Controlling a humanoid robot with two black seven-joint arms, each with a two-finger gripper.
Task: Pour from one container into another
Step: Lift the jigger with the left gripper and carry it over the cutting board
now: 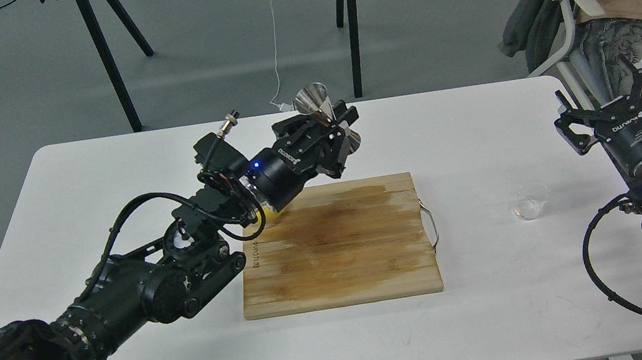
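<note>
- Two arms share a white table (106,172), and only one is busy; I'd judge the job sits between picking up and pouring, with nothing tipped into anything yet.
- Left arm reaches in low from the near left corner, its wrist angled up and away over the far edge of the wooden board (337,247).
- Left gripper (332,131) is clamped on the waist of the steel jigger (317,105), held above the table and tilted.
- Right gripper (620,97) hangs spread wide and empty over the table's right edge.
- Glass cup (530,201) stands upright on the table, right of the board, near that idle gripper.
- Next, I'd guess, the right gripper must grasp the cup, then meet the jigger, levelled first.
</note>
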